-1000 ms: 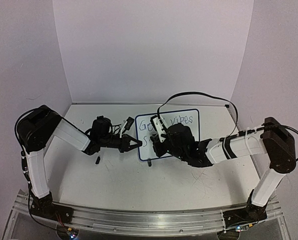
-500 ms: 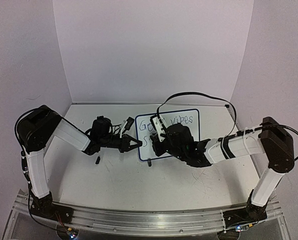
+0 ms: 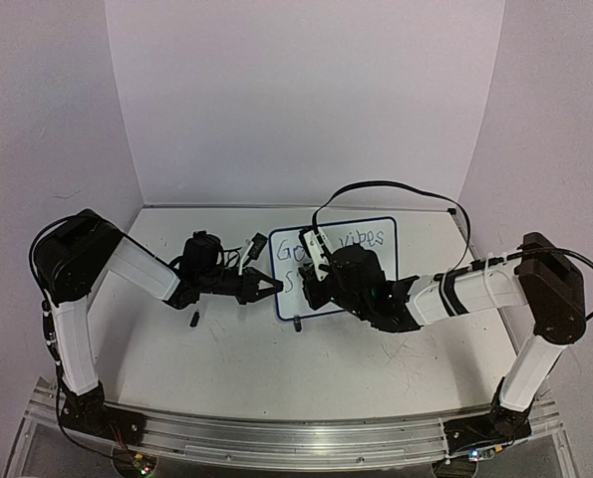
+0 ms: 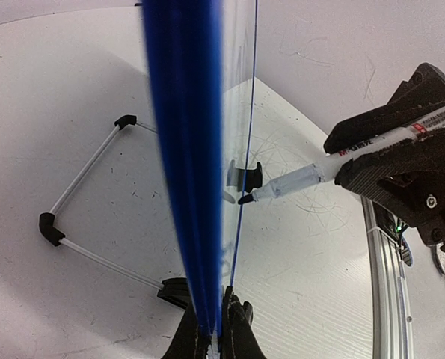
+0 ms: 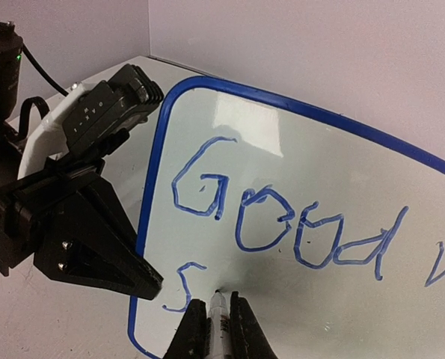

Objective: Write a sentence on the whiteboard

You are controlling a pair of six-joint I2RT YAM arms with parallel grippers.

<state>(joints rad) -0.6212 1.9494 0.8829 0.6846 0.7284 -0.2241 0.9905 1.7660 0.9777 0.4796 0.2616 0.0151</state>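
The whiteboard [image 3: 376, 261] stands tilted at mid-table, blue-framed. My left gripper [image 3: 274, 286] is shut on its left edge; in the left wrist view the blue frame [image 4: 185, 149] runs up from between the jaws of the left gripper [image 4: 216, 336]. The sentence [image 5: 282, 224] reads "Good v…" in blue, with an "S" [image 5: 183, 288] starting the second line. My right gripper [image 5: 217, 325] is shut on a marker [image 5: 219, 318]. Its tip touches the whiteboard [image 5: 312, 149] just right of the "S". From above, the right gripper [image 3: 311, 287] covers the board's lower middle and right.
A small black cap [image 3: 193, 319] lies on the table left of the board. One black foot [image 3: 298, 323] of the board shows at its lower edge. A black cable [image 3: 396, 189] loops over the board. A white-rod stand [image 4: 84, 168] props the board from behind.
The right gripper with the marker has shifted slightly left along the board's lower line. The left arm and the board have stayed put.
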